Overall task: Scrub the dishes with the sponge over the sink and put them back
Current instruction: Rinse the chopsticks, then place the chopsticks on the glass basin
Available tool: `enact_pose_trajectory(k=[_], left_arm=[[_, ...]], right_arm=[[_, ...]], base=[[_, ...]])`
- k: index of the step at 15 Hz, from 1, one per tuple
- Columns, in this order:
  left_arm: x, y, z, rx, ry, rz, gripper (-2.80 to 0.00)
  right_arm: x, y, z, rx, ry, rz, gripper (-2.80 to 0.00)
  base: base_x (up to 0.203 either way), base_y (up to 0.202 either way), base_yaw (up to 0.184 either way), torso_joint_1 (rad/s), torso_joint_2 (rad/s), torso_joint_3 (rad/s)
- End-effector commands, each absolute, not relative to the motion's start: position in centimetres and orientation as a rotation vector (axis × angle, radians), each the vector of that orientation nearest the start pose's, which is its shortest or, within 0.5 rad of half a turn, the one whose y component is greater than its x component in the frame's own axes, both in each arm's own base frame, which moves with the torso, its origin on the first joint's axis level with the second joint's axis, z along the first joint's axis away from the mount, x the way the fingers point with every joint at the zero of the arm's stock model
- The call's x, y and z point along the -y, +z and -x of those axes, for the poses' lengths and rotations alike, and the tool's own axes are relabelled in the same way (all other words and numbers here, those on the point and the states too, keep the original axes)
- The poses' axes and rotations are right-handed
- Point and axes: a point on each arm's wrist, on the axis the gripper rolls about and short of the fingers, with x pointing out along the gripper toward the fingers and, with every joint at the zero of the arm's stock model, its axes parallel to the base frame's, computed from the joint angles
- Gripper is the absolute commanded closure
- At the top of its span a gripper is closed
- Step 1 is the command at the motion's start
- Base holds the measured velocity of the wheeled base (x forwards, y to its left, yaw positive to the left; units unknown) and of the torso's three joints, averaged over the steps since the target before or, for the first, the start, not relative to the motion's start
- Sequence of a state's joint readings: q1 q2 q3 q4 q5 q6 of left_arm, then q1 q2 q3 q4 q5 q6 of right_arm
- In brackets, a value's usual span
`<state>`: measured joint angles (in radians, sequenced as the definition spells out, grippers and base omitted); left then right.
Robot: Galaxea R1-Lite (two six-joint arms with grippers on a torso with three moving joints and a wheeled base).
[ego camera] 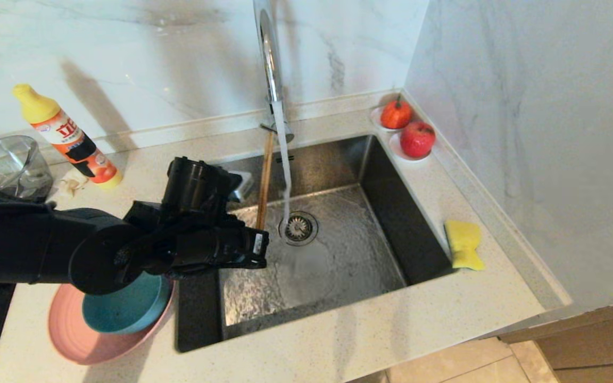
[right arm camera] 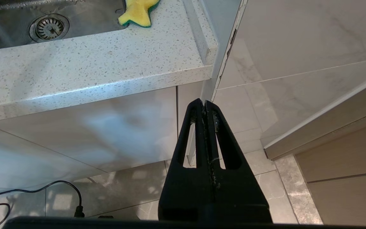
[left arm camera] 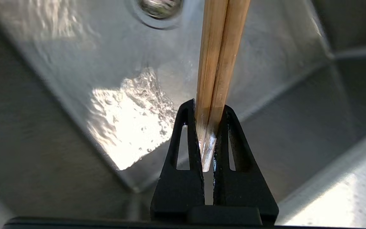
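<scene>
My left gripper [ego camera: 257, 236] [left arm camera: 206, 106] hangs over the left part of the steel sink [ego camera: 391, 213], shut on a pair of wooden chopsticks [ego camera: 264, 175] [left arm camera: 218, 63] that point toward the tap [ego camera: 269, 58]. Water [ego camera: 285, 159] runs from the tap onto the drain [ego camera: 298, 227] just beside the chopsticks. The teal bowl [ego camera: 125, 308] sits inside the pink plate [ego camera: 72, 340] on the counter left of the sink, partly under my left arm. The yellow sponge [ego camera: 464, 244] [right arm camera: 137, 12] lies on the counter right of the sink. My right gripper [right arm camera: 204, 102] is parked above and just past the counter edge, shut and empty.
A yellow-capped dish soap bottle [ego camera: 67, 138] and a clear glass bowl [ego camera: 8, 167] stand at the back left. Two red fruits [ego camera: 417, 138] rest on small dishes in the back right corner. A marble wall closes the right side.
</scene>
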<state>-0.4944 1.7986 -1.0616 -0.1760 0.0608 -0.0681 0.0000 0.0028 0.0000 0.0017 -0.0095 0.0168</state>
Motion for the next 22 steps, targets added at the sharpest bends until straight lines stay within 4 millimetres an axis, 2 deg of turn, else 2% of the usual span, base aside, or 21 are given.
enact_pose_trajectory(k=[1, 4, 11, 13, 15, 16, 19, 22], left_arm=[[14.5, 18.8, -28.6, -0.524, -0.363, -0.078, 0.0], [13.5, 19.2, -27.6, -0.51, -0.244, -0.034, 0.0], [11.2, 24.5, -24.7, -0.274, -0.047, 0.125, 0.0], [11.0, 23.9, -24.4, -0.278, -0.04, 0.126, 0.0], [10.8, 22.2, -24.0, -0.309, -0.034, 0.111, 0.0], [10.8, 22.7, -24.1, -0.265, -0.033, 0.13, 0.0], [10.3, 26.5, -23.4, -0.126, -0.012, 0.167, 0.0], [9.1, 30.8, -21.6, -0.04, -0.009, 0.173, 0.0]], right_arm=[[0.0, 7.5, 2.3, -0.005, -0.009, -0.017, 0.0], [0.0, 7.5, 2.3, -0.005, -0.009, -0.017, 0.0], [0.0, 7.5, 2.3, -0.005, -0.009, -0.017, 0.0], [0.0, 7.5, 2.3, -0.005, -0.009, -0.017, 0.0], [0.0, 7.5, 2.3, -0.005, -0.009, -0.017, 0.0], [0.0, 7.5, 2.3, -0.005, -0.009, -0.017, 0.0], [0.0, 7.5, 2.3, -0.005, -0.009, -0.017, 0.0], [0.0, 7.5, 2.3, -0.005, -0.009, -0.017, 0.0]], base=[[0.0, 0.0, 0.0, 0.0, 0.0, 0.0], [0.0, 0.0, 0.0, 0.0, 0.0, 0.0], [0.0, 0.0, 0.0, 0.0, 0.0, 0.0], [0.0, 0.0, 0.0, 0.0, 0.0, 0.0], [0.0, 0.0, 0.0, 0.0, 0.0, 0.0], [0.0, 0.0, 0.0, 0.0, 0.0, 0.0], [0.0, 0.0, 0.0, 0.0, 0.0, 0.0], [0.0, 0.0, 0.0, 0.0, 0.0, 0.0]])
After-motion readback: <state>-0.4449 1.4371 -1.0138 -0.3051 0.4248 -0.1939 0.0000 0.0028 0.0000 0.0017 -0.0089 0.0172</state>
